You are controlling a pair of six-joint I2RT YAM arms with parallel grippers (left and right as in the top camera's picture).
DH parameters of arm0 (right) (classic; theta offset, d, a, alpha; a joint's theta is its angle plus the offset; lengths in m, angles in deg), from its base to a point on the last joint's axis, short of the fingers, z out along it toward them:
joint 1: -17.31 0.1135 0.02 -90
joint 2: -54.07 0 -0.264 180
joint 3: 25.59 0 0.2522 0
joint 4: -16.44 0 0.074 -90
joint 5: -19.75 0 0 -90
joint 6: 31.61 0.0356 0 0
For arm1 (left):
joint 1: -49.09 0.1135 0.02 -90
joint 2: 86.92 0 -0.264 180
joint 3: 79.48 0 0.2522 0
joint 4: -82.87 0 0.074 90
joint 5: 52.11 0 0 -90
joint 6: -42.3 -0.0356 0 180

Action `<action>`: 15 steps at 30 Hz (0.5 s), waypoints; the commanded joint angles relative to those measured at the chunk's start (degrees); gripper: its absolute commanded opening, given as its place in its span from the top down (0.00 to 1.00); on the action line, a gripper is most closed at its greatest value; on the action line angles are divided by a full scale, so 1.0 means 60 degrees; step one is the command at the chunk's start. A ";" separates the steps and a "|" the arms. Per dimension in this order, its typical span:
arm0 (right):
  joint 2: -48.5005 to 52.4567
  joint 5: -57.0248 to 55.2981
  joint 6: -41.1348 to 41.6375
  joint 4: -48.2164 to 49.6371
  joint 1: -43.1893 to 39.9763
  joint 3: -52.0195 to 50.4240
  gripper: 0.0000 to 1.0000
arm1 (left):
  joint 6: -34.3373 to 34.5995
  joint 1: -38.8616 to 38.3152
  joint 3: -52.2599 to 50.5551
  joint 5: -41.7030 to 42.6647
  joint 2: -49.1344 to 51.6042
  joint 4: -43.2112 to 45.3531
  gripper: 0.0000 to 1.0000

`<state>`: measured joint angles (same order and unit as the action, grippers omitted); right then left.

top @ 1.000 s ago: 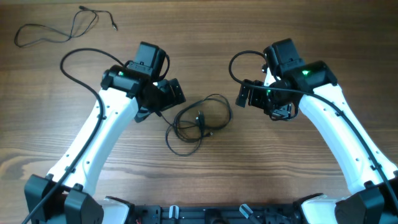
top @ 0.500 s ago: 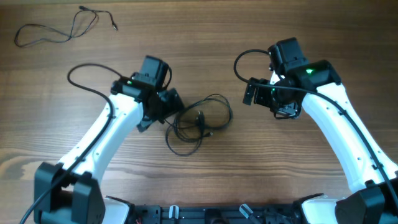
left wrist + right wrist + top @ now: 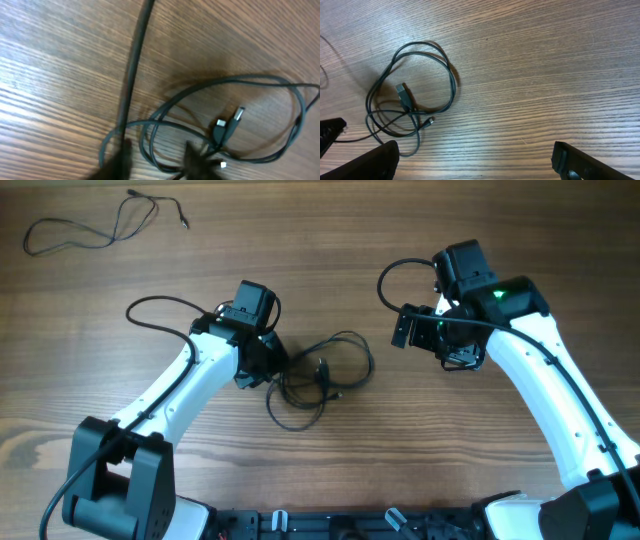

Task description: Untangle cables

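Note:
A tangle of dark cable (image 3: 322, 373) lies in loops at the table's middle, with a USB plug (image 3: 239, 116) inside the loops. My left gripper (image 3: 268, 366) is down at the tangle's left edge. In the left wrist view its blurred fingers (image 3: 120, 157) stand partly closed with two strands between them (image 3: 157, 160); whether they pinch the strands is unclear. My right gripper (image 3: 430, 345) hovers to the right of the tangle, wide open and holding nothing (image 3: 475, 160). Its wrist view shows the tangle (image 3: 410, 107) at the upper left, apart from its fingers.
A second thin cable (image 3: 95, 228) lies loose at the far left corner. The left arm's own black cord (image 3: 160, 310) arcs over the table behind it, and the right arm's cord (image 3: 395, 280) loops beside its wrist.
My left arm has moved right and down onto the tangle's left edge, and its jaws have narrowed from wide open. The right arm has barely shifted.

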<state>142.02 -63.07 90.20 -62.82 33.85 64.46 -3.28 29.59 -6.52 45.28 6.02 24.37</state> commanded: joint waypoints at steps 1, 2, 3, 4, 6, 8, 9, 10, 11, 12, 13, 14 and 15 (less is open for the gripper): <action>0.0131 -0.0193 0.0055 0.0091 0.0000 -0.0007 0.00 | -0.0047 -0.0040 -0.0022 0.0259 0.0091 0.0004 0.96; 0.0131 -0.0193 0.0058 0.0091 0.0000 -0.0007 0.00 | -0.0102 -0.0033 0.0007 0.0259 0.0051 -0.0004 0.96; 0.0131 -0.0193 0.0051 0.0087 0.0000 -0.0007 0.00 | -0.0117 -0.0029 0.0066 0.0259 -0.0018 -0.0055 0.96; 0.0131 -0.0193 0.0055 0.0080 0.0000 -0.0007 0.00 | -0.0120 -0.0018 0.0193 0.0259 -0.0131 -0.0197 0.96; 0.0131 -0.0066 0.0058 0.0073 0.0000 -0.0007 0.00 | -0.0543 -0.0015 0.0889 0.0259 -0.0572 -0.0794 0.96; 0.0131 0.0331 0.0051 0.0095 0.0000 -0.0007 0.00 | -0.0889 -0.0015 0.1599 0.0255 -0.0980 -0.1275 0.96; 0.0131 0.0463 0.0051 0.0098 0.0000 -0.0007 0.00 | -0.0911 -0.0015 0.1982 0.0259 -0.1195 -0.1494 0.96; 0.0131 0.0539 0.0055 0.0106 0.0000 -0.0007 0.00 | -0.0907 -0.0015 0.2342 0.0259 -0.1406 -0.1643 0.96; 0.0131 0.0535 0.0051 0.0109 0.0000 -0.0007 0.00 | -0.0903 -0.0018 0.2750 0.0266 -0.1676 -0.1749 0.96; 0.0131 0.0532 0.0055 0.0109 0.0000 -0.0007 0.00 | -0.0900 -0.0029 0.3056 0.0302 -0.1902 -0.1778 0.96; 0.0131 0.0532 0.0051 0.0120 0.0000 -0.0007 0.00 | -0.0900 -0.0047 0.3308 0.0342 -0.2135 -0.1767 0.96; 0.0131 0.0532 0.0051 0.0124 0.0000 -0.0007 0.00 | -0.0900 -0.0066 0.3508 0.0364 -0.2350 -0.1749 0.96; 0.0131 0.0532 0.0051 0.0127 0.0000 -0.0007 0.00 | -0.0900 -0.0087 0.3636 0.0364 -0.2528 -0.1712 0.96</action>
<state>142.02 -61.21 90.20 -62.38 33.85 64.46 -7.06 29.59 10.50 46.57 -3.38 14.06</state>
